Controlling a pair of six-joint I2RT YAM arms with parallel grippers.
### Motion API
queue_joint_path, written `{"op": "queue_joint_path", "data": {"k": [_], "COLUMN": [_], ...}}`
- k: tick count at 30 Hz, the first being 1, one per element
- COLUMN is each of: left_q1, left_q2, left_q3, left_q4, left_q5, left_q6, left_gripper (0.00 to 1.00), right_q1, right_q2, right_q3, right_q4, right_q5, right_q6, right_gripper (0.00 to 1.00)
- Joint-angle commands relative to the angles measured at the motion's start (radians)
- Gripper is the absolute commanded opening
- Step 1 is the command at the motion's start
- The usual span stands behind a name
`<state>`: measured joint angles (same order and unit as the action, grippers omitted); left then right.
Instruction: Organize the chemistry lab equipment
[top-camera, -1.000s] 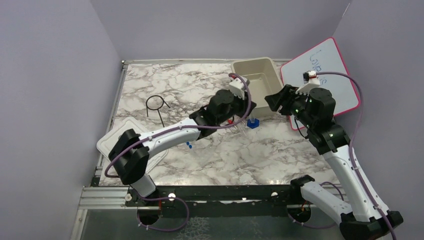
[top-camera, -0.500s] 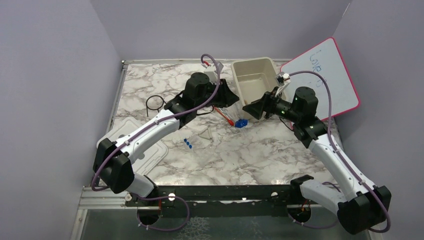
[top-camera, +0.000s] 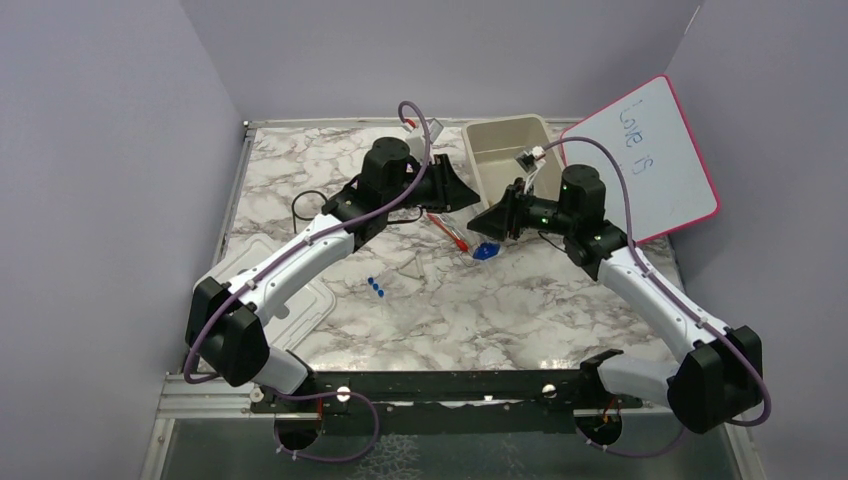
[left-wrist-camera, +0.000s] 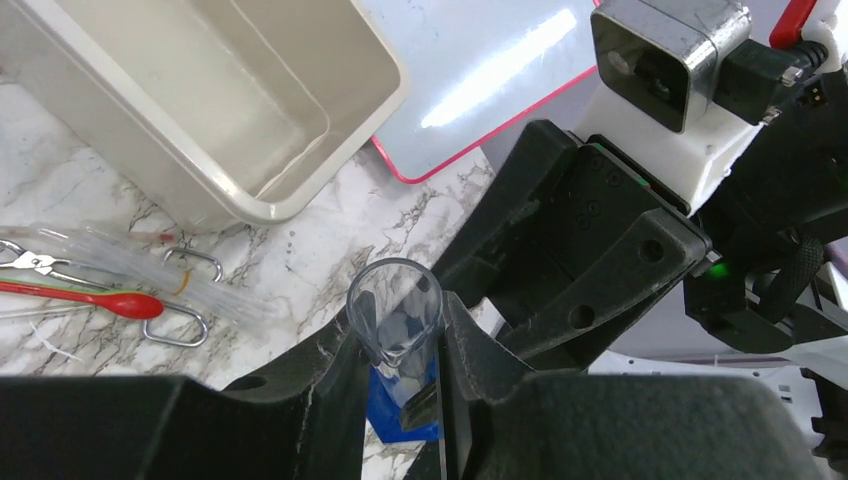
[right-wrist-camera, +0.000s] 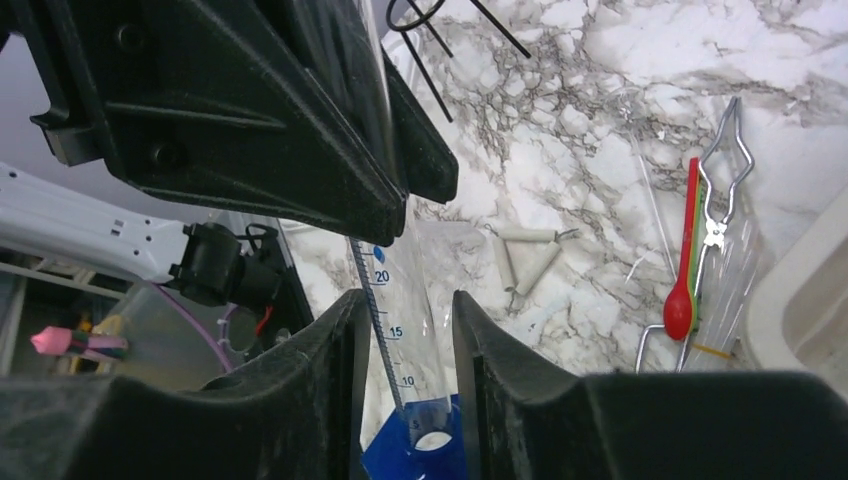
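Swinging in from beside the whiteboard, the right arm now reaches over the middle of the table. The left arm has drawn back a little toward the far side, so the two wrists meet nose to nose just in front of the tub. A second ago they were already close together. Between them is the cylinder, which was already held above the marble then and is now tilted, its mouth toward the left wrist and its blue base toward the right. The left gripper is clenched on the tube just below the rim. The right gripper straddles the tube around the middle, with its fingers close on either side, though I cannot tell whether they press yet. The base has left the table. This looks like a handover, probably so that the right arm, nearer the tub, can carry the cylinder in. The left jaws should let go only once the right ones have closed. Everything else has stayed put on the marble and is yet to be sorted: the ring, the clamp, the dropper and the blue caps.
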<state>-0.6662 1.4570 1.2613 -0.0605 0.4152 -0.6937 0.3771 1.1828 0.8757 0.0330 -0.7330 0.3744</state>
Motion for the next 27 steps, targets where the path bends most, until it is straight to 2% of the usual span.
{"op": "queue_joint_path", "data": {"k": [1, 4, 10, 14, 17, 22, 23, 27], "left_q1": [0.009, 0.017, 0.037, 0.064, 0.09, 0.105, 0.106, 0.107], "left_q2": [-0.015, -0.017, -0.038, -0.063, -0.103, -0.198, -0.249, -0.294], "left_q3": [0.023, 0.023, 0.033, 0.046, 0.058, 0.072, 0.073, 0.046], "left_q4": [0.041, 0.044, 0.017, -0.019, -0.073, -0.194, -0.281, -0.355], "left_q5": [0.076, 0.079, 0.021, -0.029, -0.072, -0.218, -0.327, -0.393], "left_q6": [-0.037, -0.045, -0.043, -0.021, 0.028, 0.157, 0.246, 0.337], "left_gripper": [0.26, 0.27, 0.67, 0.82, 0.89, 0.9, 0.91, 0.91], "right_q1": [0.004, 0.004, 0.004, 0.004, 0.004, 0.001, -0.008, -0.031], "right_q2": [0.02, 0.02, -0.002, -0.014, -0.006, 0.092, 0.197, 0.329], "right_q3": [0.026, 0.031, 0.036, 0.06, 0.11, 0.253, 0.323, 0.408], "right_q4": [0.016, 0.012, 0.047, 0.041, -0.007, -0.126, -0.147, -0.159], "right_q5": [-0.036, -0.028, 0.031, 0.143, 0.271, 0.538, 0.625, 0.711], "right_q6": [-0.012, 0.003, 0.043, 0.045, 0.019, -0.039, -0.067, -0.112], "right_gripper": [0.33, 0.2, 0.14, 0.14, 0.14, 0.15, 0.15, 0.15]}}
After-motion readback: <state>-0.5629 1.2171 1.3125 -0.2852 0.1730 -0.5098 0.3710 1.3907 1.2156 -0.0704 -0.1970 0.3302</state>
